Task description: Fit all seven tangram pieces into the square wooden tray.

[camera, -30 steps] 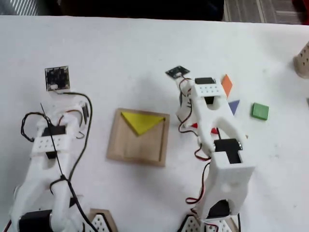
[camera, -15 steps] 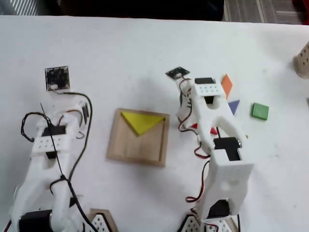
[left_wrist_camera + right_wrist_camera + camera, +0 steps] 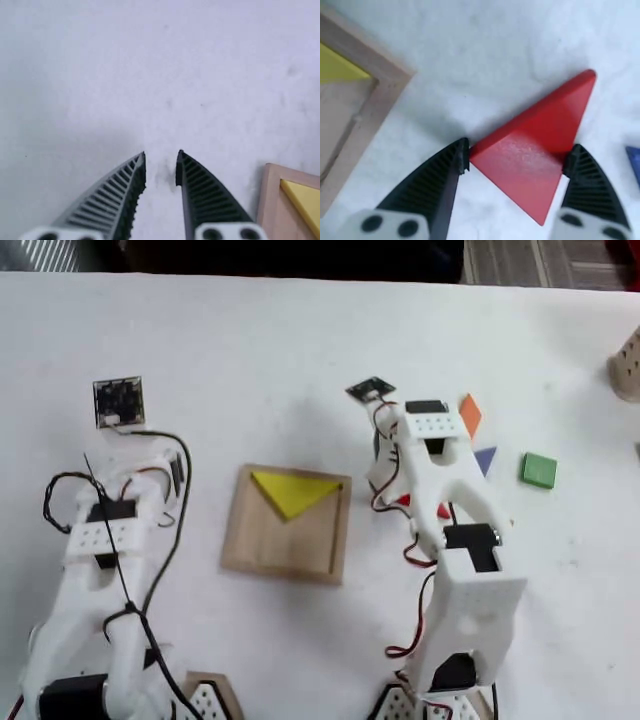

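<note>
The square wooden tray (image 3: 280,540) lies between the two arms, with a yellow triangle (image 3: 293,490) in its far part. A red triangle (image 3: 535,150) lies flat on the table right of the tray, and small bits of the red triangle (image 3: 402,501) peek out from under the right arm. My right gripper (image 3: 517,157) is open and straddles it, one fingertip close to each side. The tray's corner (image 3: 380,95) is just beside it. My left gripper (image 3: 160,162) hovers over bare table left of the tray's edge (image 3: 270,200), its fingers almost together around nothing.
An orange parallelogram (image 3: 469,415), a blue triangle (image 3: 484,460) and a green square (image 3: 538,470) lie right of the right arm. A dark square board (image 3: 118,400) sits beyond the left arm. A perforated wooden object (image 3: 627,365) stands at the right edge.
The right arm has shifted only a hair over the red triangle. The left arm and the pieces have stayed put.
</note>
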Robot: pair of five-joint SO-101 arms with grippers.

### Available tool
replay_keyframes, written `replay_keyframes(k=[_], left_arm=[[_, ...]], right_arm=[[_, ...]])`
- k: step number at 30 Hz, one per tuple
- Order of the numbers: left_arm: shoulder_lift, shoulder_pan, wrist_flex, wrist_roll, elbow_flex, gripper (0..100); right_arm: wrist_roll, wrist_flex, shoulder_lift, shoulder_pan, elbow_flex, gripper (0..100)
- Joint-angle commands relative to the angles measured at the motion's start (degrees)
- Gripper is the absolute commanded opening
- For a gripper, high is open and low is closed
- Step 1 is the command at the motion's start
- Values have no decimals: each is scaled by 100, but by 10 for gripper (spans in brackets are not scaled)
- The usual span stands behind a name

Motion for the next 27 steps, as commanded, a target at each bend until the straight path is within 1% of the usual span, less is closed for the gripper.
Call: replay_keyframes(k=[1,6,12,22,27], left_arm=[[-180,75,-62,-9,-167,124],[-180,75,-62,-9,-167,124],[-180,75,-62,-9,-167,124],[-180,75,-62,-18,-167,124],[-180,84,-62,-211,-167,124]], right_arm=[[-62,22,-57,101,-149,265],[-62,22,-57,171,-149,260],[-62,22,-31,224,-149,156],[-88,84,-92,374,-273,156],[-97,866,-435,259,-738,156]])
